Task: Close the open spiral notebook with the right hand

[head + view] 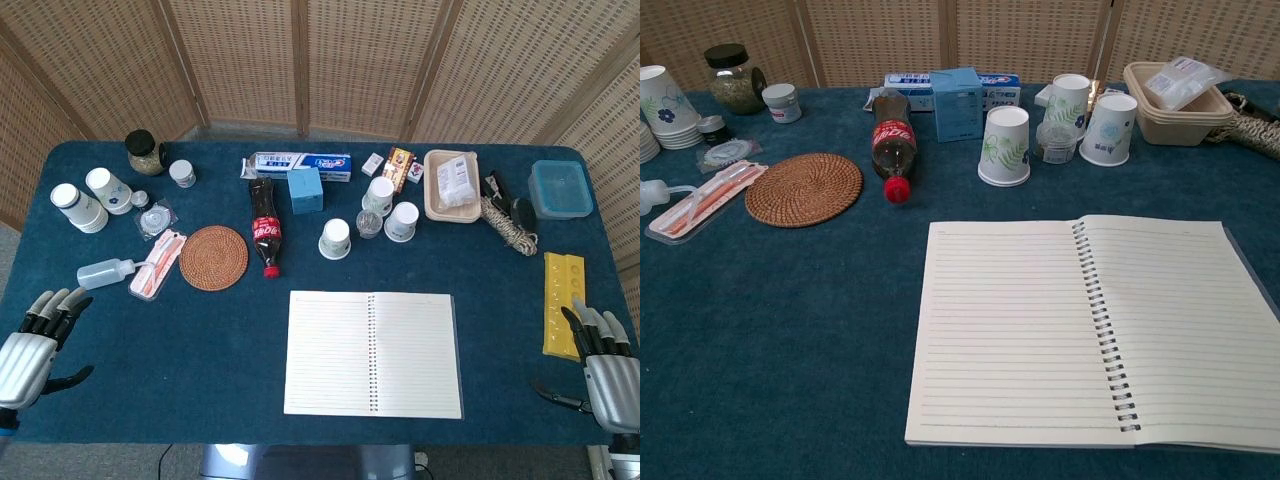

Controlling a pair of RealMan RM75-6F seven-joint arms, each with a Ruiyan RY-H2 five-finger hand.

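**Open notebook, lower centre; right hand idle at lower right**

Right hand point(605, 372): lower right corner of the head view, at the near edge of the tabletop point(200, 360). Fingers extended and spread, thumb out toward frame centre. Holds nothing; it hangs above the cloth. Not seen in the chest view.

Left hand point(35, 345): lower left corner of the head view. Fingers likewise spread, empty. Well apart from the notebook.

Spiral notebook point(373, 353): lower centre of the head view, lying flat and fully open, both lined pages blank. Spiral binding point(373, 350) runs near to far, up the frame, so the two leaves fall to frame left and frame right of it. The notebook lies toward frame centre from the right hand, with bare cloth between them; the right-hand page is the leaf nearer that hand, its outer edge the first part in reach. By judgement, that edge is where the fold over the spiral should begin.

Yellow tray point(562, 303): right edge, just beyond the right hand, beside the notebook's right page but apart from it.

Paper cups point(337, 239) and cola bottle point(264, 227): mid frame, beyond the notebook's far edge, not touching it.
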